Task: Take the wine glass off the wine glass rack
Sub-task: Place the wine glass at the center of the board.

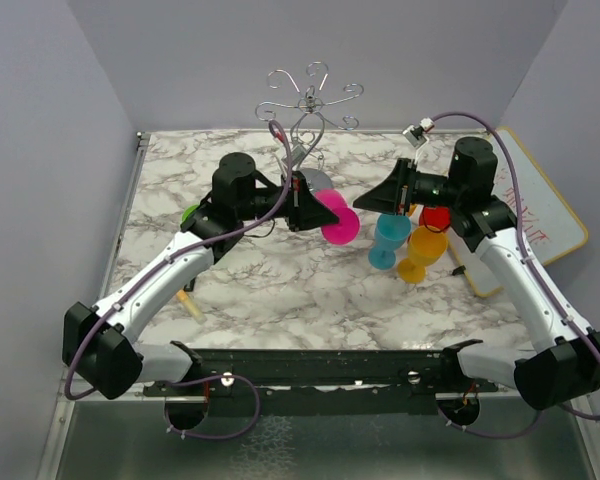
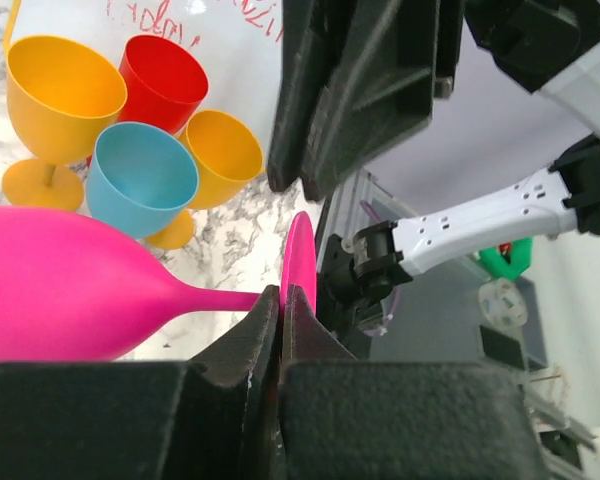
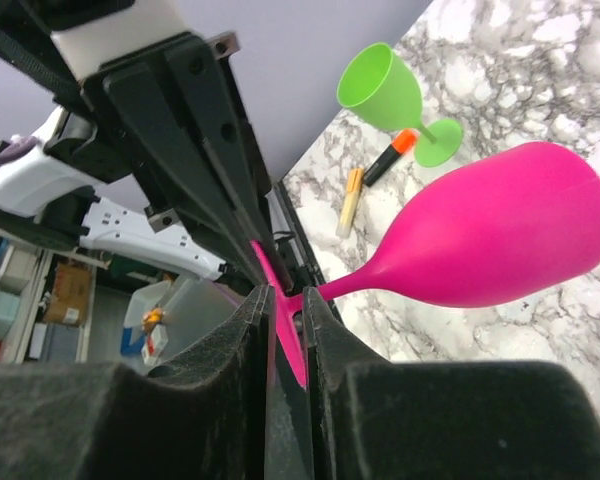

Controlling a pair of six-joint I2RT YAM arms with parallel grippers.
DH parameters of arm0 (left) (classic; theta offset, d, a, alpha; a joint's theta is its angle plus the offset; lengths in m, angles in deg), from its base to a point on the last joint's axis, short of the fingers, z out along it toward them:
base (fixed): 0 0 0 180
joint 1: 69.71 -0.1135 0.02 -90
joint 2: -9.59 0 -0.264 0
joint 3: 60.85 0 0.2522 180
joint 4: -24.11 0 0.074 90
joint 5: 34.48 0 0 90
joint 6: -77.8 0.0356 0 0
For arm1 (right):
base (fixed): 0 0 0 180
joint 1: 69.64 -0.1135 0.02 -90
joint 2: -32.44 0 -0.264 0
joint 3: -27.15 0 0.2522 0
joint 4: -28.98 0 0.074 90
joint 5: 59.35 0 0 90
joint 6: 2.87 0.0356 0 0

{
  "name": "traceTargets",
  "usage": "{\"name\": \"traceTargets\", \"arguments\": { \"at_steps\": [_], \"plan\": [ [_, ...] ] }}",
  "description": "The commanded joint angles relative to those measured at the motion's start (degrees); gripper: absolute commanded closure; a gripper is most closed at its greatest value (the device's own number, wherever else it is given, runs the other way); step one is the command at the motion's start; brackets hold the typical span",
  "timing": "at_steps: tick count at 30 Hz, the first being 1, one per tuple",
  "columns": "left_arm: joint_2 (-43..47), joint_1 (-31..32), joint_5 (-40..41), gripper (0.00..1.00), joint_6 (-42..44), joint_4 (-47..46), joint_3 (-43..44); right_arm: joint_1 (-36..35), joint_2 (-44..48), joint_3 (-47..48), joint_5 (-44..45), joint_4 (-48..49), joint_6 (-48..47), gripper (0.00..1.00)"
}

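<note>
Wine glass (image 1: 342, 222), the pink one, is sitting off the rack (image 1: 310, 98). You're seeing it mid-table, in front of the rack and apart from its curled arms, between the two grippers. It's hanging sideways, stem roughly level, bowl pointing toward the far side of the marble table (image 1: 280, 300).

Left gripper (image 2: 280, 305) is clamping it. The fingers are closing flat on the foot, tips reaching the spot where the stem joins, with only a thin pink line showing between them.

Right gripper (image 3: 285, 325) is just clear of the same foot on the opposite side. Its fingers are standing a narrow slit apart, the foot's edge is sitting just beyond that slit, and a dark gap is showing beside the pink. So you're looking at a released grip there, not a pinch. Neither right pad is touching.

Blue glass (image 1: 388, 238), red glass (image 1: 435, 217) and two orange glasses (image 2: 65, 95) are standing upright in a tight cluster on the right side of the table, under the right arm and next to the whiteboard (image 1: 540, 215).

Green glass (image 3: 385, 90) is standing upright on the left side, mostly hiding behind the left arm in the top view. An orange-capped marker (image 3: 388, 160) is lying just beside its foot, and a pale yellow stick (image 3: 351, 200) is lying at the marker's other end.
</note>
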Motion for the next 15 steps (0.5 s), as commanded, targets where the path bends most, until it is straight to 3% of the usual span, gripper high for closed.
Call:
{"name": "traceTargets", "arguments": {
  "at_steps": [1, 6, 10, 15],
  "plan": [
    [5.4, 0.2, -3.8, 1.0, 9.8, 2.5, -3.1, -0.3, 1.5, 2.3, 8.7, -5.7, -3.6, 0.77],
    [9.3, 0.2, -4.1, 1.0, 18.8, 7.2, -6.7, -0.1, -0.6, 4.5, 13.5, -9.1, -5.3, 0.72],
    [12.1, 0.3, -2.5, 1.0, 25.8, 8.2, -9.3, -0.1, -1.8, 4.8, 15.2, -9.1, -4.8, 0.62],
    [15.4, 0.3, -1.2, 1.0, 33.8, 8.4, -12.8, -0.1, -1.7, 5.3, 18.9, -9.9, -7.0, 0.3]
  ]
}}
